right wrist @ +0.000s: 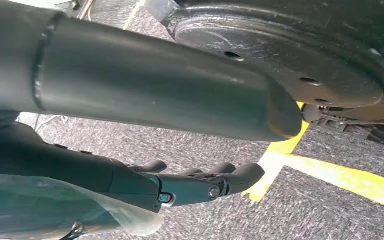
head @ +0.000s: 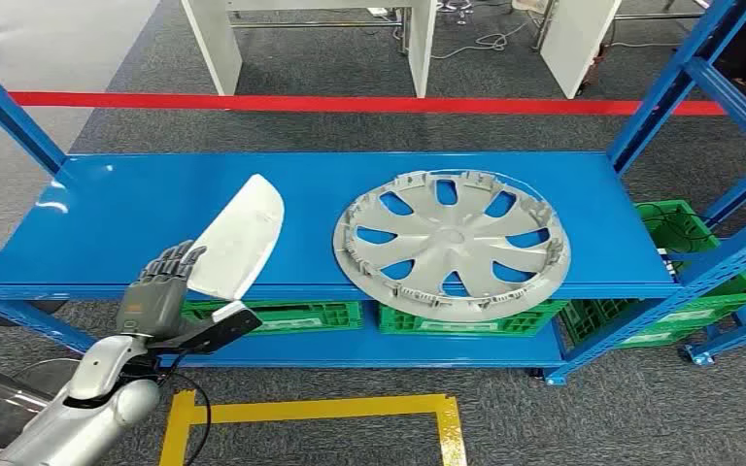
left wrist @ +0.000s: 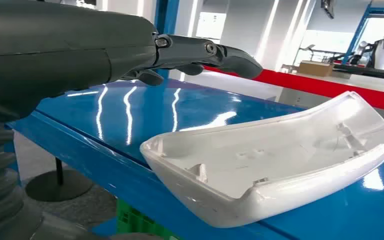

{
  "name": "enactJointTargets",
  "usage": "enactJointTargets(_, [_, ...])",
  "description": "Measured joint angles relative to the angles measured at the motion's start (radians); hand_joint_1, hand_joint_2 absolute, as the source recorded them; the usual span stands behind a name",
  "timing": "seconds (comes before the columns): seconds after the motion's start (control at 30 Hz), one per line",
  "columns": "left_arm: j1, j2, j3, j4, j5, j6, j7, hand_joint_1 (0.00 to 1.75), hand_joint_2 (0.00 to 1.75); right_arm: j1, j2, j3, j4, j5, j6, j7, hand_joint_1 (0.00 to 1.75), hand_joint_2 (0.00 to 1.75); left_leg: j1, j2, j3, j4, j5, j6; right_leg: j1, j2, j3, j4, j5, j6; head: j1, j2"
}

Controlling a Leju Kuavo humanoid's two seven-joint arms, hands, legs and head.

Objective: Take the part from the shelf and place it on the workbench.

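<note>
The blue shelf (head: 107, 209) is carrying a silver hubcap (head: 452, 243) and, left of it, the white mirror-cover part (head: 238, 236), which is lying at the front edge with its hollow side up in the left wrist view. Its long axis is running from the near edge back and to the right. The left hand (head: 160, 286) is hovering just beside the part's near end, fingers (left wrist: 205, 52) extended and apart, gripping nothing. The right hand (right wrist: 200, 185) is hanging low over the floor, empty, fingers nearly straight. No legible writing is showing.
</note>
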Motion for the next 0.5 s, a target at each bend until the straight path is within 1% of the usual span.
enactJointTargets(0.3, [-0.006,-0.002,-0.011,0.014,0.002,-0.014,0.002,0.0,1.75,0.0,0.0,0.0,0.002,0.002,-0.001,0.004,0.0,0.0,0.0,0.0,0.0,0.0,0.0,0.0,0.0,0.0,0.0,0.0,0.0,0.0,0.0,0.0])
enactJointTargets(0.33, [-0.007,-0.002,-0.012,0.016,0.002,-0.014,0.002,0.03,1.75,0.0,0.0,0.0,0.002,0.002,-0.001,0.004,0.0,0.0,0.0,0.0,0.0,0.0,0.0,0.0,0.0,0.0,0.0,0.0,0.0,0.0,0.0,0.0])
enactJointTargets(0.37, [-0.007,-0.002,-0.014,0.017,0.002,-0.015,0.002,0.12,1.75,0.0,0.0,0.0,0.002,0.002,-0.001,0.004,0.0,0.0,0.0,0.0,0.0,0.0,0.0,0.0,0.0,0.0,0.0,0.0,0.0,0.0,0.0,0.0])
enactJointTargets(0.4, [-0.007,-0.002,-0.015,0.019,0.003,-0.015,0.002,0.28,1.75,0.0,0.0,0.0,0.002,0.002,-0.001,0.004,0.0,0.0,0.0,0.0,0.0,0.0,0.0,0.0,0.0,0.0,0.0,0.0,0.0,0.0,0.0,0.0])
enactJointTargets(0.5, [-0.008,-0.003,-0.018,0.023,0.008,-0.017,0.001,1.37,1.75,0.0,0.0,0.0,0.002,0.002,-0.003,0.005,0.0,0.0,0.0,0.0,0.0,0.0,0.0,0.0,0.0,0.0,0.0,0.0,0.0,0.0,0.0,0.0])
